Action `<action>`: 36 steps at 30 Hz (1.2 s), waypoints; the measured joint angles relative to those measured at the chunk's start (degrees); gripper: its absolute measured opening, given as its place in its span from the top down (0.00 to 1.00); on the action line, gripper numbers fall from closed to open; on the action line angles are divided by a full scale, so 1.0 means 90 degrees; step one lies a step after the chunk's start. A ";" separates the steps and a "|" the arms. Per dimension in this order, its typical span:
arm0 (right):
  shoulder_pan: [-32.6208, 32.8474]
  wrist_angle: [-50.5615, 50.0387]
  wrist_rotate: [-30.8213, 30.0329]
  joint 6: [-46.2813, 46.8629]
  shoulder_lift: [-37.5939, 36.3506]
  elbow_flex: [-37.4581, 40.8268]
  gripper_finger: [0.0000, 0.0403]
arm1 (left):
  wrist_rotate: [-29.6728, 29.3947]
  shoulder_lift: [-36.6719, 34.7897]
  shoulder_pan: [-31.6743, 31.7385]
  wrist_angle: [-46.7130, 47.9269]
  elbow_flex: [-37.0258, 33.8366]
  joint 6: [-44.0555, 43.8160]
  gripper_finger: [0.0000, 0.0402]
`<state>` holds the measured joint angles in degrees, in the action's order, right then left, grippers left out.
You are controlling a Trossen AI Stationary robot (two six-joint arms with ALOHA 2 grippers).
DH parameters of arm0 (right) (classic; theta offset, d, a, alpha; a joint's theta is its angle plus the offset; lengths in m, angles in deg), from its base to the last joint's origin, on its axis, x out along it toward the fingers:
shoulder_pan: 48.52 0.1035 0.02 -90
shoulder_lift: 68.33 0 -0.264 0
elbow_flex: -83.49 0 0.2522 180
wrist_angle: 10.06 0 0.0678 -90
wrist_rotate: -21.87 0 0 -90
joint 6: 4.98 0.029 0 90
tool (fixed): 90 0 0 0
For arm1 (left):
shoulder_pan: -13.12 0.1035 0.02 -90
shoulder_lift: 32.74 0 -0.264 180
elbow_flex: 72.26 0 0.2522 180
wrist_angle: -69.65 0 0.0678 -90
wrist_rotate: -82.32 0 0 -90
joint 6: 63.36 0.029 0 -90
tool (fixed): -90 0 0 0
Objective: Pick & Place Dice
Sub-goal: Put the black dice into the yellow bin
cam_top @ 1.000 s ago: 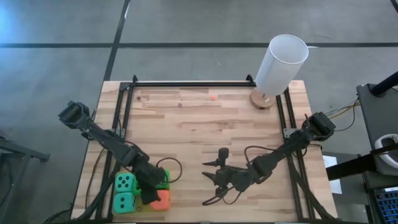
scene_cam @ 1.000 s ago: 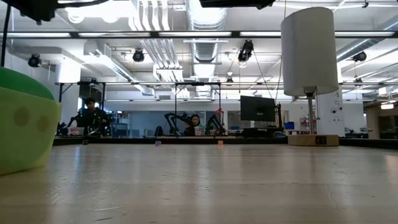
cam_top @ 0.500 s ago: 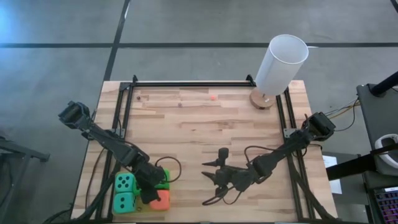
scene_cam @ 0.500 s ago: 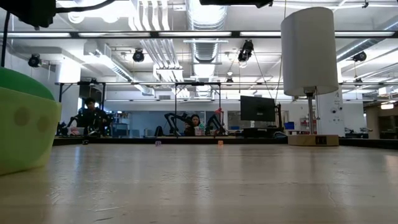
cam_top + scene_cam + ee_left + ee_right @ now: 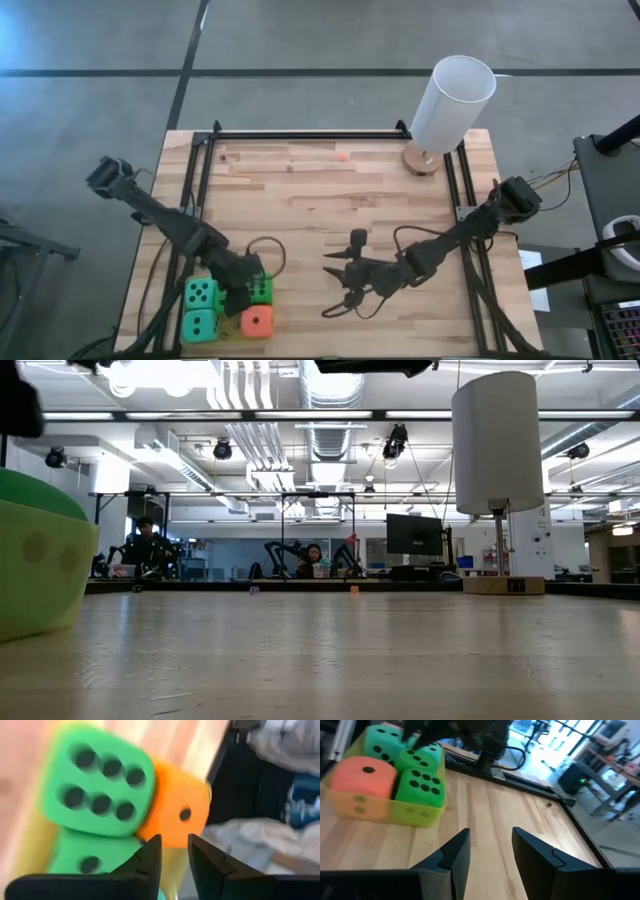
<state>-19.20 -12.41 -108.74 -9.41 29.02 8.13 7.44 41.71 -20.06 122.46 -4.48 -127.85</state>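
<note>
At the table's near-left corner, the dice [image 5: 228, 308] sat packed together inside a shallow yellow-green tray [image 5: 385, 812]. The high view showed two teal dice [image 5: 200, 310] on the tray's left side, one behind the other, a green die [image 5: 260, 291] at the far right and the orange-red die [image 5: 257, 321] at the near right. The right wrist view showed a second green die [image 5: 421, 785] beside the orange-red one.

The left gripper [image 5: 238, 298] hung directly over the middle of the tray. In the left wrist view its fingers [image 5: 148, 857] stood a narrow gap apart with nothing between them. The orange-red die [image 5: 175, 815] and a green die [image 5: 97, 787] lay just beyond the fingertips, the orange-red one almost in line with the gap. The dice were cubes, so no long axis governed the approach; the judgement was that only a short descent separated this gripper from a die.

The right gripper [image 5: 345, 285] hung well above bare wood near the table's near-middle, well apart from the tray. Its jaws were apart and empty, and pointed toward the tray, which lay to its left in the high view.

The left arm was therefore much the nearer of the two to the dice. The white cylinder [image 5: 452, 102] stood on its base at the far-right corner, far from both grippers.
</note>
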 joint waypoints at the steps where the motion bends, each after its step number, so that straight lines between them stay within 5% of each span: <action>1: -0.0053 -0.0110 0.0107 0.0000 -0.0091 0.0000 0.66 | -0.0266 -0.0142 0.0023 0.0069 0.0000 0.0015 0.76; 11: -0.1073 -0.2281 0.0449 0.0900 -0.1096 0.0000 0.70 | -0.3869 -0.1303 0.0069 0.1094 0.0002 0.0082 0.76; 22: -0.2415 -0.3411 0.1477 0.1282 -0.1367 0.0053 0.74 | -0.7060 -0.1374 0.0139 0.1158 -0.0002 0.0338 0.76; 30: -0.3101 -0.4092 0.2143 0.1259 -0.1350 0.0066 0.77 | -0.7135 -0.1374 0.0826 0.1237 -0.0005 0.0303 0.76; 36: -0.3179 -0.4261 0.2215 0.1070 -0.1356 0.0084 0.78 | -0.6443 -0.1386 0.2274 0.1737 -0.0002 0.0324 0.76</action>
<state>-47.81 -50.75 -88.81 0.22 16.81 8.89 -50.55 29.23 0.40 138.09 -4.50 -124.93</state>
